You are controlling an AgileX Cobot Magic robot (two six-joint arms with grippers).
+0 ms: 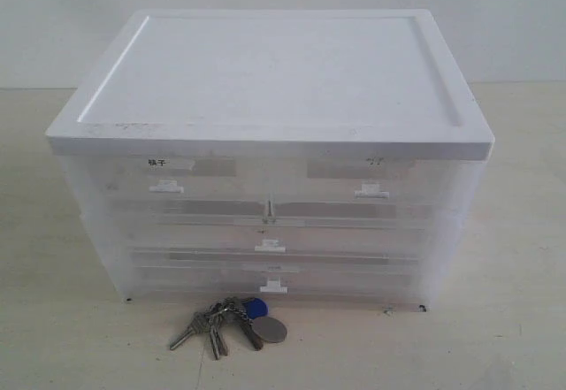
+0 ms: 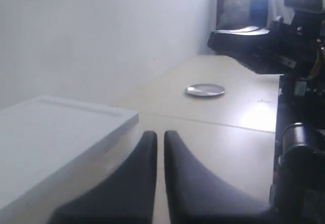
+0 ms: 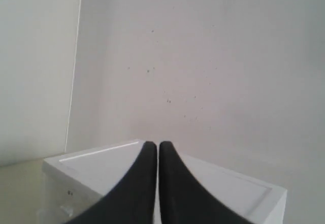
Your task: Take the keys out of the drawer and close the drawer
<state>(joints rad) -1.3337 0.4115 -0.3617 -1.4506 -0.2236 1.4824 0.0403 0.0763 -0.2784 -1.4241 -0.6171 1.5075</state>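
The keys (image 1: 232, 321) lie on the table just in front of the white drawer cabinet (image 1: 265, 80), a silver bunch with a round blue tag and a grey oval fob. The drawer (image 1: 354, 240), full-width and frosted with a small white centre handle (image 1: 270, 247), sits pushed in flush with the cabinet front. Neither arm shows in the exterior view. My left gripper (image 2: 160, 135) is shut and empty, raised beside the cabinet's white top (image 2: 56, 127). In the right wrist view my right gripper (image 3: 154, 145) is shut and empty above the cabinet top (image 3: 101, 160).
Two half-width labelled drawers (image 1: 168, 178) run along the cabinet's top row, and another wide drawer (image 1: 354, 279) sits at the bottom. A round metal disc (image 2: 205, 90) lies on the table farther off. Dark robot parts (image 2: 299, 107) stand nearby. A white wall (image 3: 203, 56) rises behind.
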